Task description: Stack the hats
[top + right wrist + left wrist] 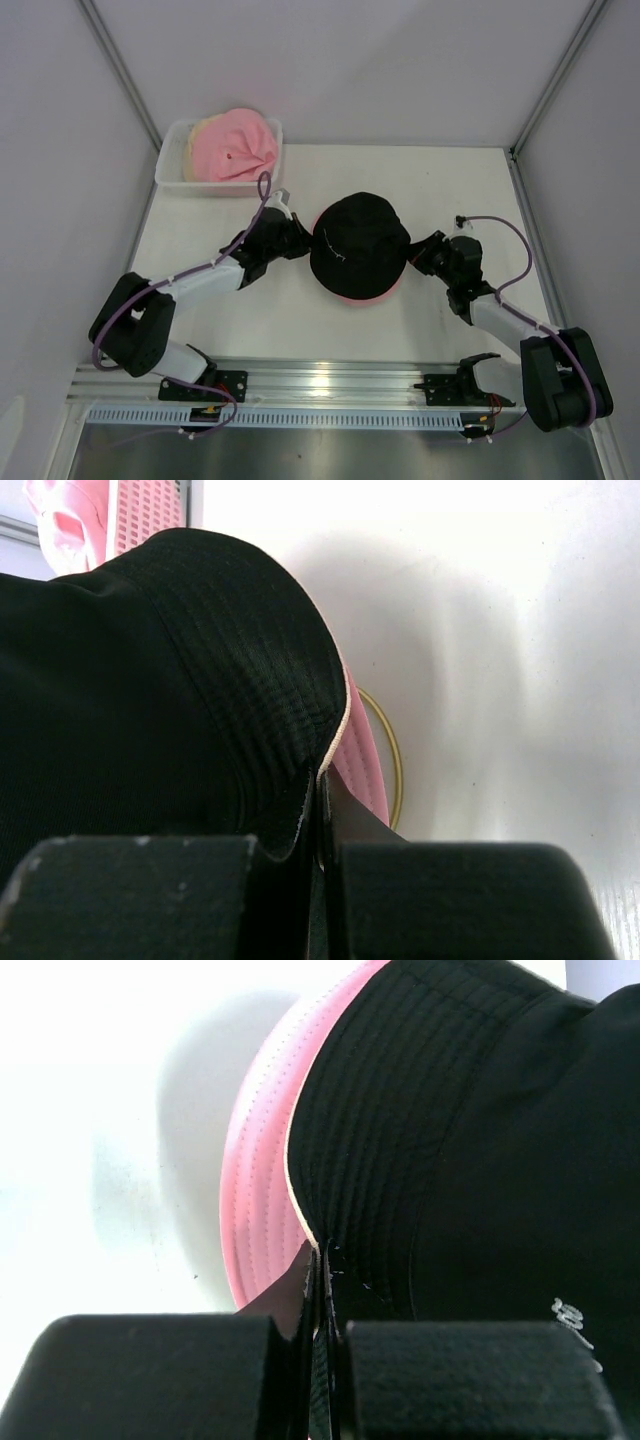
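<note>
Left end effector, right end effector — pinching black hat brim

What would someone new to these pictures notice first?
The black hat stands out mid-table, sitting on a pink hat whose brim peeks out at its near edge. The left hand and right hand each pinch the black brim from opposite sides. At the far left corner, a white basket holds a second pink hat.
</note>
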Robot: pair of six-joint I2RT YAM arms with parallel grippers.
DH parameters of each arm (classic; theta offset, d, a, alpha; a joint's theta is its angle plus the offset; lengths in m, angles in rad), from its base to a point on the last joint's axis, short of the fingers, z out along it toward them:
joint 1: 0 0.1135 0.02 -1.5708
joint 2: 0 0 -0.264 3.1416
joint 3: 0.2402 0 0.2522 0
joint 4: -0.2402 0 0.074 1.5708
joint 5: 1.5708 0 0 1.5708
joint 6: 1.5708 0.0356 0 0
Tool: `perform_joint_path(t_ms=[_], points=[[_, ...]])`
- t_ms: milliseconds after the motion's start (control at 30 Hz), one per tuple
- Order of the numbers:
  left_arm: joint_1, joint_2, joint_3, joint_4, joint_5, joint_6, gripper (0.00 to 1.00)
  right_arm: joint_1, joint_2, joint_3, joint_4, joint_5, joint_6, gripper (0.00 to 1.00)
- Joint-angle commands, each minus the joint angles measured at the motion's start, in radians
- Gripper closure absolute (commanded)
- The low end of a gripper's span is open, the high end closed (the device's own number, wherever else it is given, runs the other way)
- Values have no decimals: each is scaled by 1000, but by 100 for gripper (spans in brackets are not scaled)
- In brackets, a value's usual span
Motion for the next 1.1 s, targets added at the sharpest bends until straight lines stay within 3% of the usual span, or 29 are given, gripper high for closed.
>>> perform_joint_path(t_ms=[0, 333, 467, 867, 1067], points=[[4, 40, -59, -170, -102, 52, 99, -9, 25, 9, -64, 46, -61, 100], [4, 95, -57, -160, -118, 90, 99, -7, 7, 27, -96, 63, -115, 100], [2, 125, -79, -112, -56, 79, 99, -10, 21, 33, -114, 51, -121, 100], [-1, 94, -97, -118, -91, 110, 99, 13, 102, 71, -163, 57, -146, 100], [-1, 50, -46, -146, -56, 197, 96, 10, 42, 192, -260, 46, -189, 64]])
